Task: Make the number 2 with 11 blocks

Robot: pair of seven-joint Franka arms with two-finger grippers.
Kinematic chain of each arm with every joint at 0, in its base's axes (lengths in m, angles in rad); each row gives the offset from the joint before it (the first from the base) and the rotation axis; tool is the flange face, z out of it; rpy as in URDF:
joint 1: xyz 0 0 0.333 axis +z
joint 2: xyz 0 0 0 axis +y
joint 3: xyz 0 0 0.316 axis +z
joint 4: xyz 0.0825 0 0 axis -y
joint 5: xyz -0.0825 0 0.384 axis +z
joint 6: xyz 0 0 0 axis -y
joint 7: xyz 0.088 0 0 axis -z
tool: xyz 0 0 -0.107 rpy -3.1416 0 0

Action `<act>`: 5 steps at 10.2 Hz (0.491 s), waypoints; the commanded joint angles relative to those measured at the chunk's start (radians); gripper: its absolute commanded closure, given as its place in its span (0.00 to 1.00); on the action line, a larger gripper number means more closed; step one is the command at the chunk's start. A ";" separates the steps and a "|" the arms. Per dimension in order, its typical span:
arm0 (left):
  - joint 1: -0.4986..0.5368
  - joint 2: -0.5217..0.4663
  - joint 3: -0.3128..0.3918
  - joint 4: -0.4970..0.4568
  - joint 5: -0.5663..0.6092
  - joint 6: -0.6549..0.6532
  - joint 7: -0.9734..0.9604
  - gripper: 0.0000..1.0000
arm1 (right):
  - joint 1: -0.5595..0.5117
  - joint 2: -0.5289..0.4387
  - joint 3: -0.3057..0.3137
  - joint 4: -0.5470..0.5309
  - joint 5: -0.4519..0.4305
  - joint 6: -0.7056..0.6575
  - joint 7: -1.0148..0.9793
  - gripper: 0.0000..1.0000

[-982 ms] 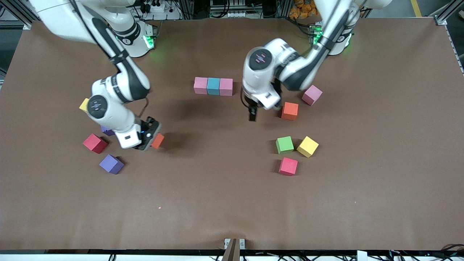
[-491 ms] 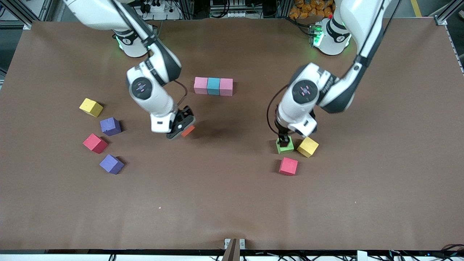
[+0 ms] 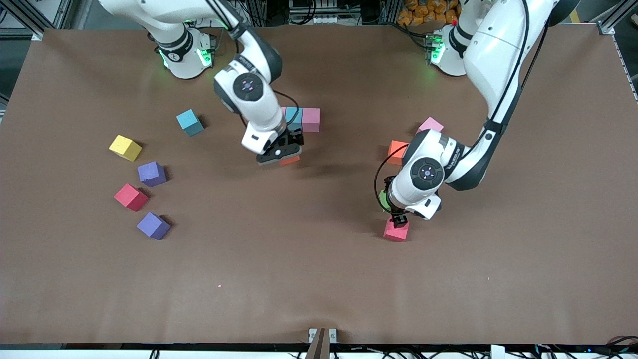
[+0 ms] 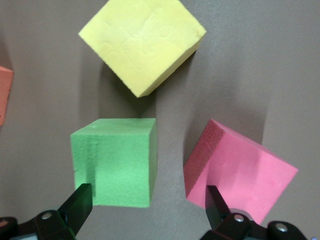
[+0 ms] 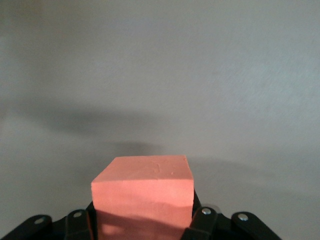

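Right gripper (image 3: 282,154): pinches an orange block (image 5: 143,197); over bare table just nearer the camera than the pink-blue-pink row (image 3: 310,119)
Left gripper (image 4: 147,212): fingers spread, nothing held; low over the pink block (image 4: 240,175)
Left wrist view only: green block (image 4: 114,161) and yellow block (image 4: 142,44), largely hidden from the front
Front view only: loose blocks toward the right arm's end

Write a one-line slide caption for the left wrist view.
Open left tool above green block and pink block, yellow block nearby.
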 commanded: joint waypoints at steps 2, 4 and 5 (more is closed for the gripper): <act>-0.001 0.002 0.007 0.005 0.030 -0.008 -0.015 0.00 | 0.080 0.053 -0.014 0.029 -0.065 0.004 0.184 0.65; 0.000 -0.010 0.006 0.005 0.029 -0.016 -0.019 0.00 | 0.140 0.091 -0.027 0.042 -0.111 0.006 0.282 0.65; -0.001 -0.022 0.005 0.005 0.027 -0.051 -0.019 0.00 | 0.151 0.096 -0.030 0.054 -0.107 0.004 0.308 0.66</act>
